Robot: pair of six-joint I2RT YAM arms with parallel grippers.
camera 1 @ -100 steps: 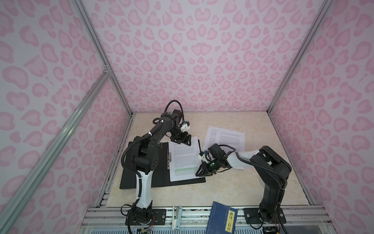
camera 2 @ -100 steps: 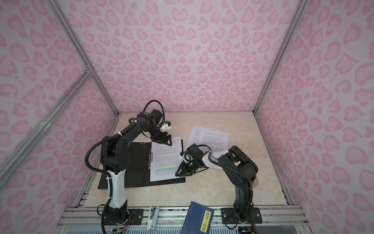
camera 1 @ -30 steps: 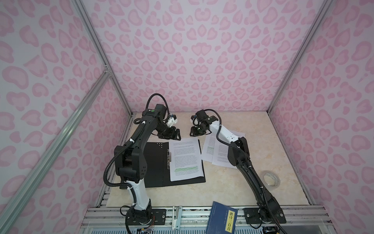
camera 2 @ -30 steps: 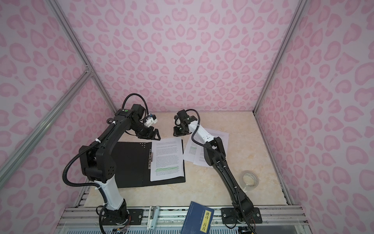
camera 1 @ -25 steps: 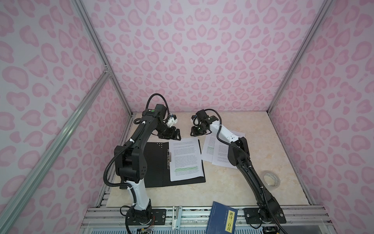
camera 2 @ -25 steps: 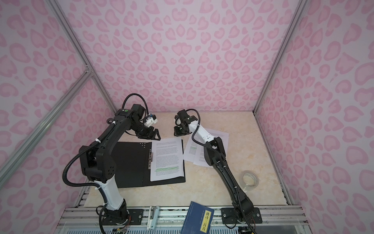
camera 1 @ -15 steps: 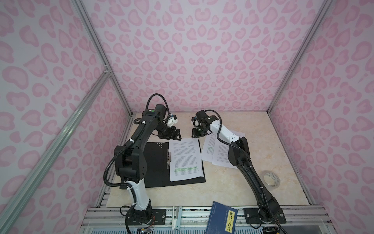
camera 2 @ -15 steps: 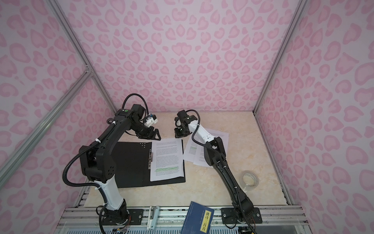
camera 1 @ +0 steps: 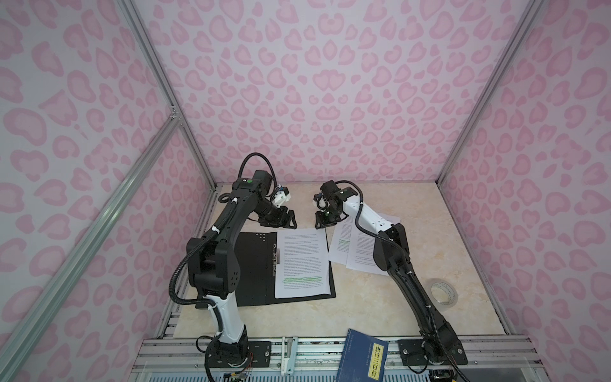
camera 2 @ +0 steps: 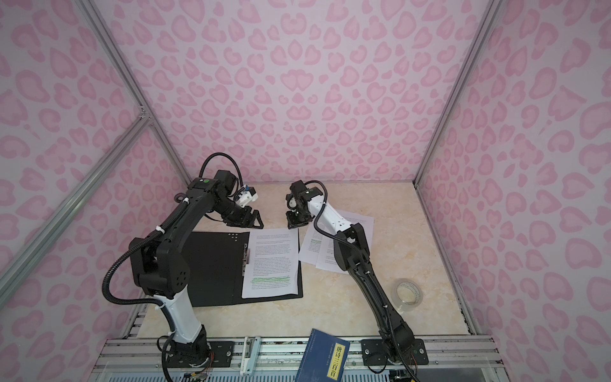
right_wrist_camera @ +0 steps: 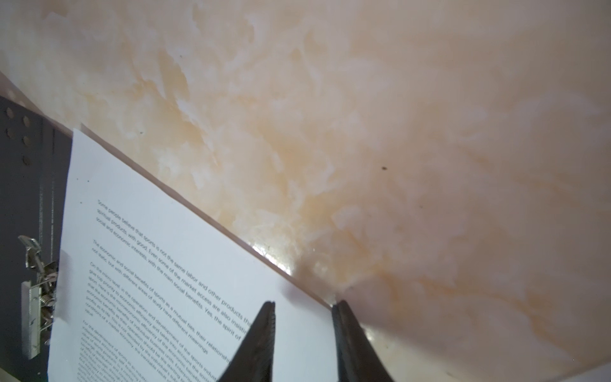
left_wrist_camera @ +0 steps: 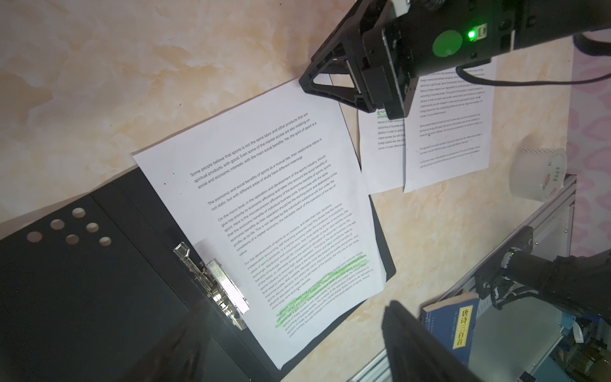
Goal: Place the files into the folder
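Folder [camera 1: 254,264] lies open and flat on the worktop [camera 1: 413,205], black inside up. One sheet [camera 1: 302,261] sits on its right half, left edge at the metal clip [left_wrist_camera: 215,287]; can't tell whether it is under the clip. Two other sheets [camera 1: 362,256] overlap on the worktop just right of the folder, part hidden by the right arm.

Left gripper [camera 1: 278,225] hangs over the folder's far edge, fingers [left_wrist_camera: 406,327] spread wide, nothing between them. Right gripper [right_wrist_camera: 304,304] is at the far right corner of the sheet in the folder, fingers [right_wrist_camera: 261,330] partly apart, holding nothing: one tip over the paper, the other at its edge. Contact with the paper is unclear.

Tape roll [camera 1: 444,292] sits near the right wall. Blue book [camera 1: 363,357] lies on the front rail.
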